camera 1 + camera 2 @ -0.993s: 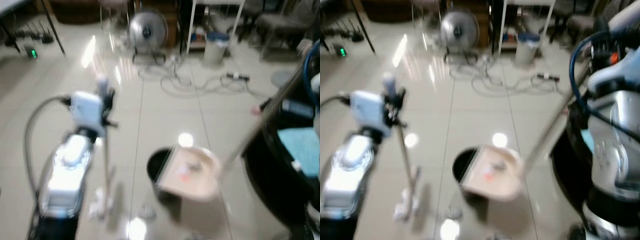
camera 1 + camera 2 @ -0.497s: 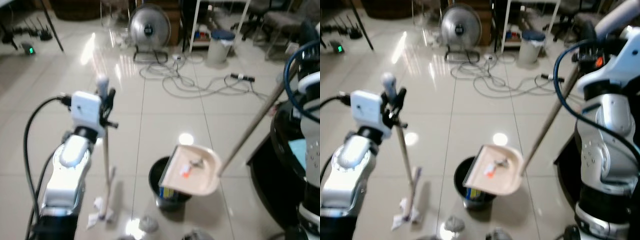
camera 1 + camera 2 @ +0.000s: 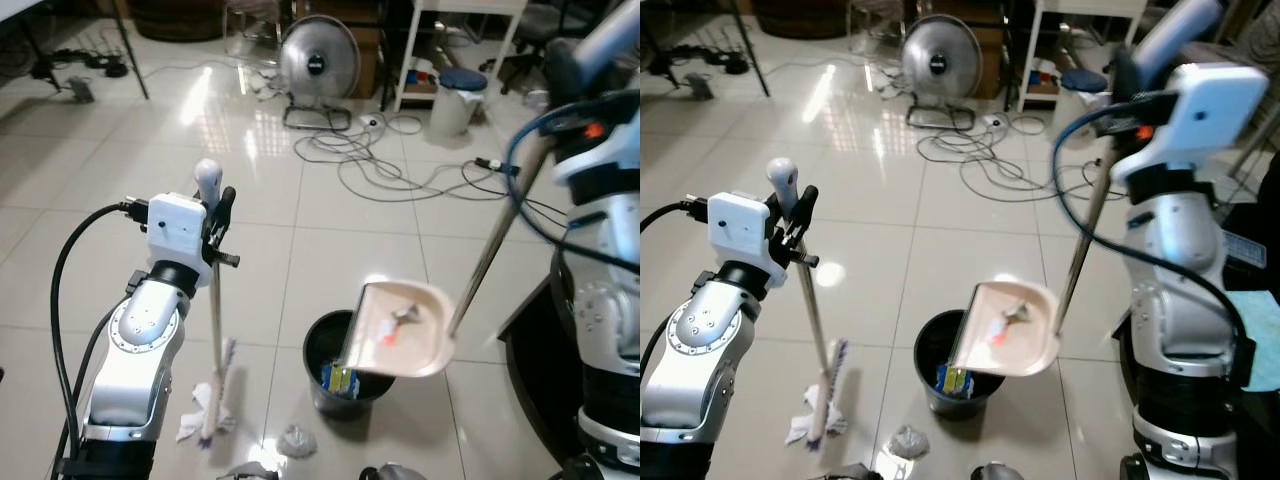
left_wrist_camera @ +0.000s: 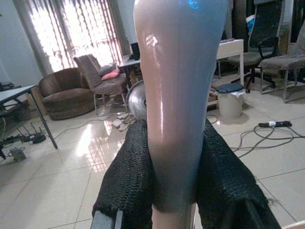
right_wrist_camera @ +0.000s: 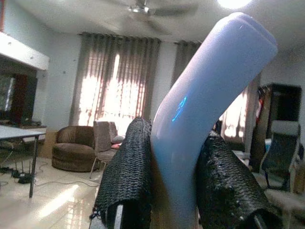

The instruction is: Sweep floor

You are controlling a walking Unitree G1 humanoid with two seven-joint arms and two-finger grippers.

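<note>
On a glossy tiled living-room floor, at the robot's feet, crumpled scraps of litter [image 3: 905, 441] lie just in front of a black bin [image 3: 345, 364], beside the frayed head of a broom [image 3: 215, 330] that stands almost upright with white paper tangled at its bristles. The left gripper [image 4: 174, 188] pinches the broom's pale handle near its rounded top, both black padded fingers [image 4: 131, 176] pressed against it, so the head hangs straight below the hand. To the right, the right gripper [image 5: 174, 186] is clamped the same way on the curved grip of a long-handled dustpan [image 3: 405, 328], the shaft slanting down from the raised arm to the beige pan. The pan is held tilted over the right rim of the bin, touching or just above it, with a small red-and-grey bit of debris resting on it; coloured wrappers show inside the bin.

The step in hand appears to be emptying the pan. The next move likely calls for tipping it steeper so the debris slides off, then lowering it to the floor so the broom can draw in the scraps near the bin.

Further off, loose cables [image 3: 400, 175] snake across the tiles; beyond them stand a floor fan [image 3: 320, 60] and a small white bin [image 3: 455, 100] by a shelf.
</note>
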